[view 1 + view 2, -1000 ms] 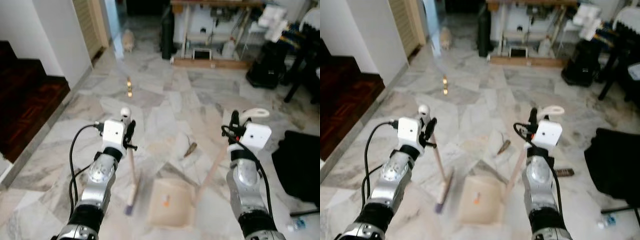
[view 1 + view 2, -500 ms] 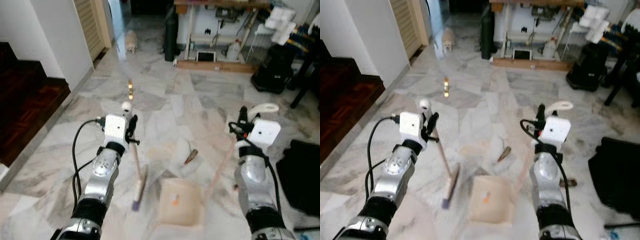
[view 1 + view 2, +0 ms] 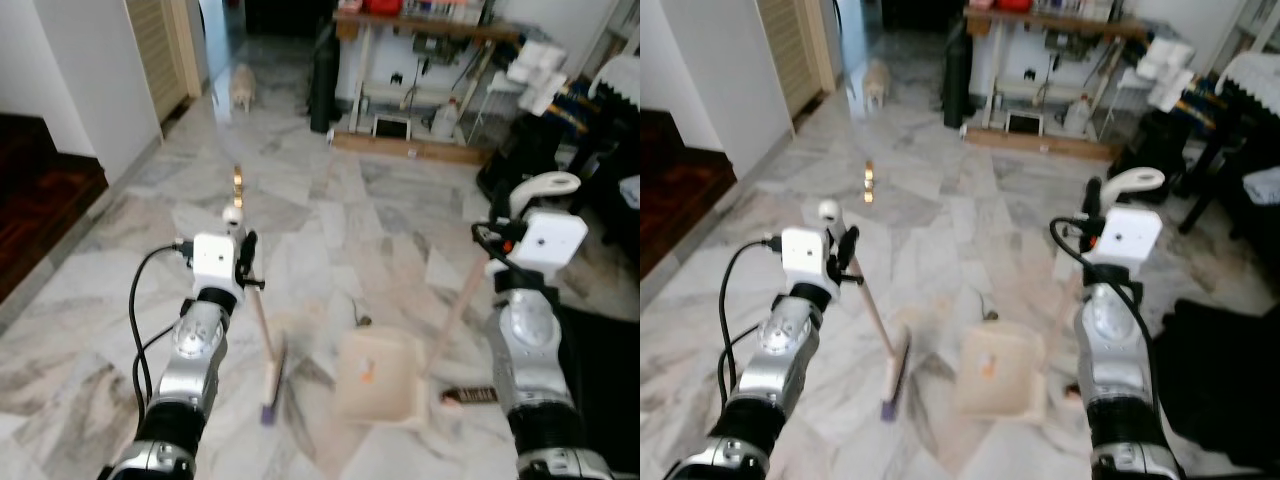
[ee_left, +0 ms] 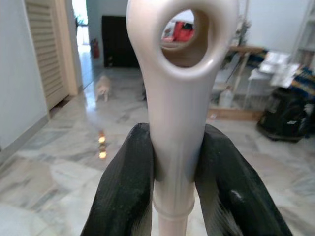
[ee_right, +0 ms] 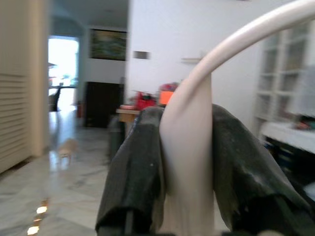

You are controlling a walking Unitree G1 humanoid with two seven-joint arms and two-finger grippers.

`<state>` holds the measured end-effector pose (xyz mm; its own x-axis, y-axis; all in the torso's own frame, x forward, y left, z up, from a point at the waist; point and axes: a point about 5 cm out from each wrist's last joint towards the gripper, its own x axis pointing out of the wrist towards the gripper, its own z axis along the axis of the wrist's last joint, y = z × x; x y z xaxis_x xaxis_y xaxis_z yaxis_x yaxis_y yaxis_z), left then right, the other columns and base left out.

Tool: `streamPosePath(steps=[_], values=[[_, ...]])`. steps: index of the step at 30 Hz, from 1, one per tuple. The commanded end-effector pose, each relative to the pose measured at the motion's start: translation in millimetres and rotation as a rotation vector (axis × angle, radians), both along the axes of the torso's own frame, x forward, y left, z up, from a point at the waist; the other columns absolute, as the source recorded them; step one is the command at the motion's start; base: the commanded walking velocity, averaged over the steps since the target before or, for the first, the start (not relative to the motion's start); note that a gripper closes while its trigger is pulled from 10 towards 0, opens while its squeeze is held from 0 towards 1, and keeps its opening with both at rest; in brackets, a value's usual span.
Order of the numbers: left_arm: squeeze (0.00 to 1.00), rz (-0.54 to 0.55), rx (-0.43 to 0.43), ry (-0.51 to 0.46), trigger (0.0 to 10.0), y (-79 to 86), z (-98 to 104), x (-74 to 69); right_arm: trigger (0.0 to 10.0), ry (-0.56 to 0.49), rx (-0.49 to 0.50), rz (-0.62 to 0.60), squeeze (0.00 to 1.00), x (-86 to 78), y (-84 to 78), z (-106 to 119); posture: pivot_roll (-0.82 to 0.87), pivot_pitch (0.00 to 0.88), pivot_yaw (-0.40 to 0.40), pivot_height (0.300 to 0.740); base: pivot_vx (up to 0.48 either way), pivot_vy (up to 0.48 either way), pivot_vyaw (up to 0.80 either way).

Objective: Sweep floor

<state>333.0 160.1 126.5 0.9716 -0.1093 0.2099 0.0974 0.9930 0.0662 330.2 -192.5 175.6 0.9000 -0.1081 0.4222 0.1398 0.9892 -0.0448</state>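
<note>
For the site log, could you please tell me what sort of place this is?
Most likely a lived-in home, perhaps a hall by a utility corner: a marble-patterned floor, a cluttered wooden workbench along the far wall, a louvred door, and a small pale animal near the doorway.

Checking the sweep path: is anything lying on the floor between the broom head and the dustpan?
Nothing visible does. The broom head sits on bare marble just left of the dustpan; the small debris lies beyond the pan's far edge, not between them.
</note>
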Motion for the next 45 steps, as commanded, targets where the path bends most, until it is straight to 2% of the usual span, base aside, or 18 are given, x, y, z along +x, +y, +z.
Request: streamPosePath(steps=[1,7,10,12,15,19,22,24,26,29,32,34,45], values=[[0.0,-0.022,0.034,-0.061,10.0,-2.5,16,4.0,10.0,-0.053,0.023,-0.027,0.0,-8.3,-7.2,10,0.05,0.0,-0.03,0.74,0.319,0.0,0.0],[0.0,-0.063,0.08,-0.047,10.0,4.7,17,3.6,10.0,-0.013,0.059,-0.063,0.0,-22.5,-2.5,-8,0.04,0.0,0.033,0.74,0.319,0.0,0.0],[0.0,-0.083,0.087,-0.036,10.0,8.0,18,3.8,10.0,0.045,0.095,-0.086,0.0,-33.4,-0.9,-30,0.05,0.001,0.081,0.74,0.319,0.0,0.0],[0.0,-0.094,0.1,-0.029,10.0,11.8,19,3.0,10.0,0.113,0.114,-0.118,0.0,-43.1,-1.7,-52,0.04,0.002,0.108,0.74,0.322,0.0,0.0],[0.0,-0.085,0.076,-0.008,10.0,15.3,18,5.5,10.0,0.181,0.11,-0.149,0.0,-50.9,-6.4,-70,0.02,0.004,0.119,0.74,0.316,0.0,0.0],[0.0,-0.087,0.071,-0.002,10.0,15.4,18,7.4,10.0,0.211,0.092,-0.169,0.0,-57.5,-15.5,-77,-0.01,0.004,0.108,0.74,0.319,0.0,0.0],[0.0,-0.081,0.034,-0.002,10.0,8.4,16,7.3,10.0,0.202,0.057,-0.177,0.0,-58.7,-27.2,-72,-0.03,0.0,0.094,0.74,0.316,0.0,0.0],[0.0,-0.101,0.017,-0.005,10.0,-3.0,16,7.8,10.0,0.19,0.047,-0.187,0.0,-56.9,-35.5,-67,-0.01,0.0,0.077,0.74,0.315,0.0,0.0],[0.0,-0.11,0.015,-0.015,10.0,-8.4,17,9.4,10.0,0.181,0.032,-0.183,0.0,-52.0,-36.3,-64,-0.01,0.0,0.062,0.74,0.319,0.0,0.0],[0.0,-0.085,-0.013,-0.055,10.0,-9.3,26,13.1,10.0,0.114,0.003,-0.148,0.0,-40.4,-31.5,-43,0.01,0.0,0.018,0.74,0.319,0.0,0.0],[0.0,-0.067,-0.021,-0.064,10.0,-8.2,27,14.0,10.0,0.092,-0.007,-0.129,0.0,-36.5,-29.3,-35,0.01,0.0,0.0,0.74,0.319,0.0,0.0],[0.0,-0.034,-0.034,-0.077,10.0,-3.7,27,14.1,10.0,0.051,-0.034,-0.081,0.0,-27.1,-22.8,-20,0.02,0.0,-0.032,0.74,0.317,0.0,0.0],[0.0,0.003,-0.052,-0.077,10.0,-1.8,24,16.3,10.0,0.048,-0.05,-0.042,0.0,-13.3,-13.9,-14,0.01,0.0,-0.063,0.74,0.317,0.0,0.0]])
